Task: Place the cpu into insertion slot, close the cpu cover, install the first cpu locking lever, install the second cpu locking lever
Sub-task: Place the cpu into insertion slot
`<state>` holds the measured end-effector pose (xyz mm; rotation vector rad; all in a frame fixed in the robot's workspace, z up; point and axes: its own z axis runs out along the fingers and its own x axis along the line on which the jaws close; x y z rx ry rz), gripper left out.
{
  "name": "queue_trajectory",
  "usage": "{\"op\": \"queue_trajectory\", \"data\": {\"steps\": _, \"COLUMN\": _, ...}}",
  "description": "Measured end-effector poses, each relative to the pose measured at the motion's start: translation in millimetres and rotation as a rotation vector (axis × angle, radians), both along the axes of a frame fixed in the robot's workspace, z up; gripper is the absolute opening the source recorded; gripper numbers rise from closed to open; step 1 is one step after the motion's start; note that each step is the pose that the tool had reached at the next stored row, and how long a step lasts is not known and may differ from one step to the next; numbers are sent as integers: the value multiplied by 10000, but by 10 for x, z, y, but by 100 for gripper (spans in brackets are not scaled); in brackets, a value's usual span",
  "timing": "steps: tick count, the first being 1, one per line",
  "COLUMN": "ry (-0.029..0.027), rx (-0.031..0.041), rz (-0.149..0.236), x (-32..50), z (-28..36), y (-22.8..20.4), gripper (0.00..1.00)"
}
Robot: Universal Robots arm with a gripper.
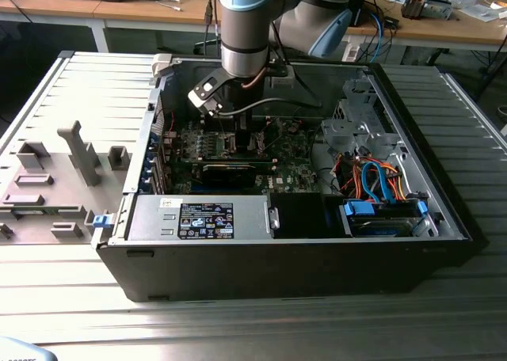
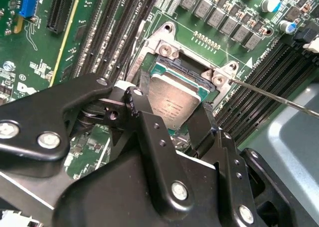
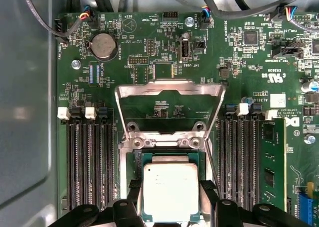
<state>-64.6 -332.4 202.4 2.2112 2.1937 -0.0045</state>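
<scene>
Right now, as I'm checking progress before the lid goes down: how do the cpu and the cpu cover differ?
The cpu is a solid square with a dull grey metal top; the cpu cover is a thin silvery frame with a cut-out centre. The cpu lies over the insertion slot; the cpu cover is swung open, away from it. Both are metallic and roughly square.

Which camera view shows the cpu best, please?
The first wrist view: the cpu faces the camera squarely, its silver top nearly whole. The second wrist view shows it obliquely, partly behind the claw holding it. In the exterior view the arm covers that spot.
</scene>
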Motion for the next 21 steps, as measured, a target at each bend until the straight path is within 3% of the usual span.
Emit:
{"op": "queue_trajectory", "data": {"steps": 14, "ry": -2, "rx": -1, "rz": 24, "x": 0, "z": -42, "y": 20, "gripper": 55}}
{"op": "queue_trajectory", "data": {"steps": 16, "ry": -2, "rx": 2, "rz": 25, "x": 0, "z": -44, "y": 21, "gripper": 55}}
{"op": "queue_trajectory", "data": {"steps": 17, "ry": 0, "rx": 1, "rz": 24, "x": 0, "z": -43, "y": 21, "gripper": 62}}
{"op": "queue_trajectory", "data": {"steps": 21, "ry": 1, "rx": -2, "rz": 24, "x": 0, "z": -43, "y": 20, "gripper": 62}}
